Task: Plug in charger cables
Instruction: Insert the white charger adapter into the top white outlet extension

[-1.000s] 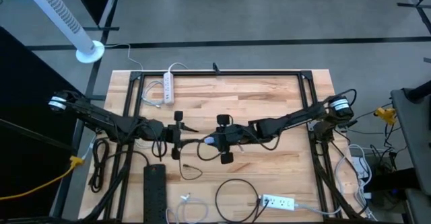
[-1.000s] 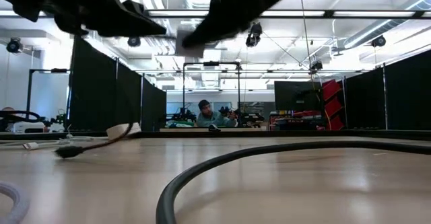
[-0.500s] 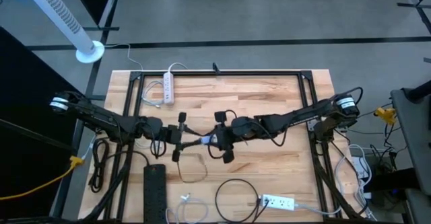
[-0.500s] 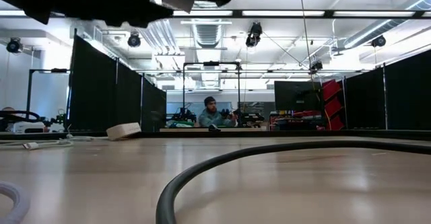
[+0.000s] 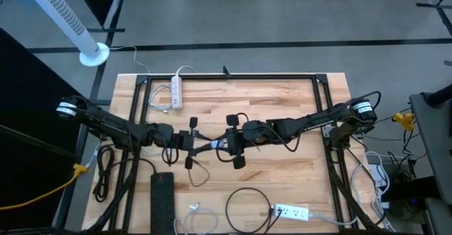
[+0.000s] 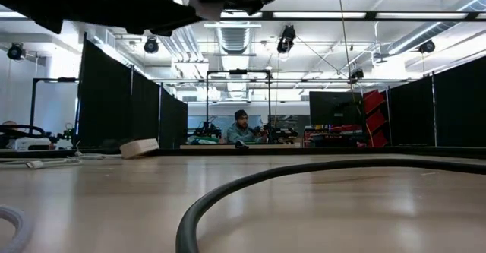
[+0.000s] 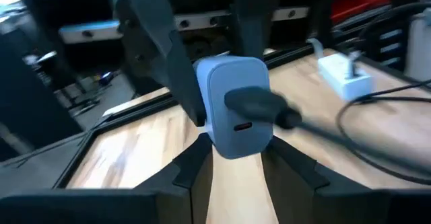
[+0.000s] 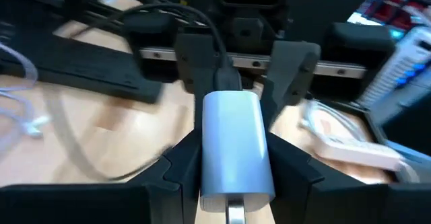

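A pale blue-white charger block (image 5: 220, 145) hangs above the table's middle, with my right gripper (image 5: 228, 145) shut on it. A thin black charger cable (image 5: 196, 166) has its plug (image 7: 259, 103) stuck in the block's port face. From there the cable droops to a loop on the table. My left gripper (image 5: 191, 143) faces that port face from the table's left. Its fingers (image 8: 195, 59) stand open on either side of the plug, and I see no touch. My right gripper pinches the charger block's two long sides (image 8: 232, 140) between its two fingers. The fingers come level from the table's right and lie along the block. The block is lifted clear and level, its port face (image 7: 237, 126) turned toward my left gripper.
A white power strip (image 5: 176, 92) lies at the far left, a black one (image 5: 162, 200) at the near left, another white one (image 5: 291, 212) at the near edge. A black cable coil (image 5: 247, 203) and a white cable (image 5: 194, 210) lie near. A yellow cord (image 5: 42, 185) is beside the table. A person (image 6: 241, 128) is far behind.
My right gripper has raised the charger block a little, and my left gripper has come closer to it. The black cable's end, which lay on the table in the low view, has lifted out of that view. A stretch of cable now spans the two grippers.
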Controlling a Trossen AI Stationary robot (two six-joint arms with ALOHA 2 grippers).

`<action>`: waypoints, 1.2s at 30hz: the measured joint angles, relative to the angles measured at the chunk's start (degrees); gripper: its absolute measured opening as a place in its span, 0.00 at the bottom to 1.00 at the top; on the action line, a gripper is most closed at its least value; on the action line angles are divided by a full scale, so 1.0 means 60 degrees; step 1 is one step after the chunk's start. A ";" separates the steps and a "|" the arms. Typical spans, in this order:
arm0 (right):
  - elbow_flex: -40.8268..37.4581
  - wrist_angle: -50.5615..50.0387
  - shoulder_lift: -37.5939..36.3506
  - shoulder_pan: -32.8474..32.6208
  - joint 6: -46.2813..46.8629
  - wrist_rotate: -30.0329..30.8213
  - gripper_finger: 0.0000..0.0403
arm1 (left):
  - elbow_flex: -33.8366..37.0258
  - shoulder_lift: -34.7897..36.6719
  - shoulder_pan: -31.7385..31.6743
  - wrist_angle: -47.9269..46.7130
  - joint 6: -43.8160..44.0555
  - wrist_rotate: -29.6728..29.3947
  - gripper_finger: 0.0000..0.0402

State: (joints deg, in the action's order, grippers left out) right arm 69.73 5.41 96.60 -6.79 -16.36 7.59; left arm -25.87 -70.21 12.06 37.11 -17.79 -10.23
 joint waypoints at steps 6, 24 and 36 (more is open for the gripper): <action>0.0000 -0.0126 0.0029 0.0073 -0.0160 0.0633 0.29 | 0.0000 -0.0271 0.0004 0.0264 0.0439 -0.1263 0.30; -0.0062 -0.0109 0.0033 0.0138 0.0044 0.0929 0.29 | -0.0033 -0.0424 -0.0033 0.0666 0.0300 -0.1226 0.32; -0.0062 -0.0202 0.0099 0.0185 0.0447 0.0892 0.29 | -0.0020 -0.0433 -0.0033 0.0633 0.0200 -0.1286 0.28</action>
State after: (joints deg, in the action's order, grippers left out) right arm 69.36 4.20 97.19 -5.68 -13.68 12.94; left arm -25.99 -72.80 11.86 40.91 -16.59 -17.94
